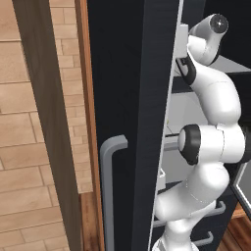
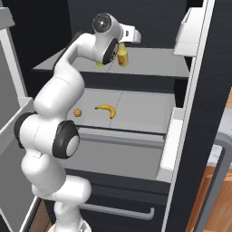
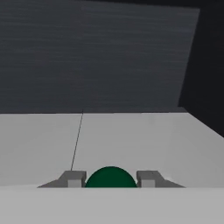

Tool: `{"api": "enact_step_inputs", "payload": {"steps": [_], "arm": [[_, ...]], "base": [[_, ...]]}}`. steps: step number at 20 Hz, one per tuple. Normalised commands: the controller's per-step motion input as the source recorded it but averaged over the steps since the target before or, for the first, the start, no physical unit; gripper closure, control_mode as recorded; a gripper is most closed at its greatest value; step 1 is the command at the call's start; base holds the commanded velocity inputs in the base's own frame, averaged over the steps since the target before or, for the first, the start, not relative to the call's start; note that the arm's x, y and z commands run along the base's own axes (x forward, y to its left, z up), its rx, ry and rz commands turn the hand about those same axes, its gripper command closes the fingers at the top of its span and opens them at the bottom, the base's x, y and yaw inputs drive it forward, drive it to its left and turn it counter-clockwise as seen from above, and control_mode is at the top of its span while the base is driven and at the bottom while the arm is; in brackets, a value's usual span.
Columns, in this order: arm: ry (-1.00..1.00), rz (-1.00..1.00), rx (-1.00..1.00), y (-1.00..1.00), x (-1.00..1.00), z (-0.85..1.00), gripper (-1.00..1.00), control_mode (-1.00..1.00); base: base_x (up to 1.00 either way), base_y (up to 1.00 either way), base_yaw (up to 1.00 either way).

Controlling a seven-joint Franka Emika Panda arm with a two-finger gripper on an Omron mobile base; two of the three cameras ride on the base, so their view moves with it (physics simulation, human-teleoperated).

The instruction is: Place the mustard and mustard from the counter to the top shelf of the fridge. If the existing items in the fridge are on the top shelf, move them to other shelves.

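Note:
My gripper (image 2: 122,45) reaches into the open fridge (image 2: 190,136) and is shut on the shorter amber-yellow mustard (image 2: 122,58), which hangs upright at the top shelf (image 2: 154,68); I cannot tell whether its base touches the slab. In the hand view the bottle's dark cap (image 3: 110,177) sits between the fingertips (image 3: 74,178) of the gripper (image 3: 110,179). A sliver of a second yellow mustard (image 2: 99,64) shows behind my wrist on the same shelf. The banana (image 2: 106,110) and the small orange fruit (image 2: 78,112) lie on the shelf below.
The fridge door (image 1: 132,122) with its grey bar handle (image 1: 109,186) stands open on the left, close to my arm. White door bins (image 2: 192,31) line the right side. A wooden post (image 1: 49,122) and brick wall (image 1: 19,147) are further left.

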Motion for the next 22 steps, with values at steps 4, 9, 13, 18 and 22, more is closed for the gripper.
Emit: {"api": "enact_step_inputs", "payload": {"steps": [4, 9, 13, 18, 22], "arm": [[0.00, 0.00, 0.00, 0.00, 0.01, 0.00, -1.00, -1.00], [0.00, 0.00, 0.00, 0.00, 0.00, 0.00, -1.00, -1.00], [0.00, 0.00, 0.00, 0.00, 0.01, 0.00, -1.00, -1.00], [0.00, 0.00, 0.00, 0.00, -0.10, 0.00, -1.00, -1.00], [0.00, 0.00, 0.00, -0.05, -0.86, 0.00, -1.00, -1.00]], "base": [[0.00, 0.00, 0.00], [0.00, 0.00, 0.00], [0.00, 0.00, 0.00], [0.00, 0.00, 0.00], [0.00, 0.00, 0.00]]}}
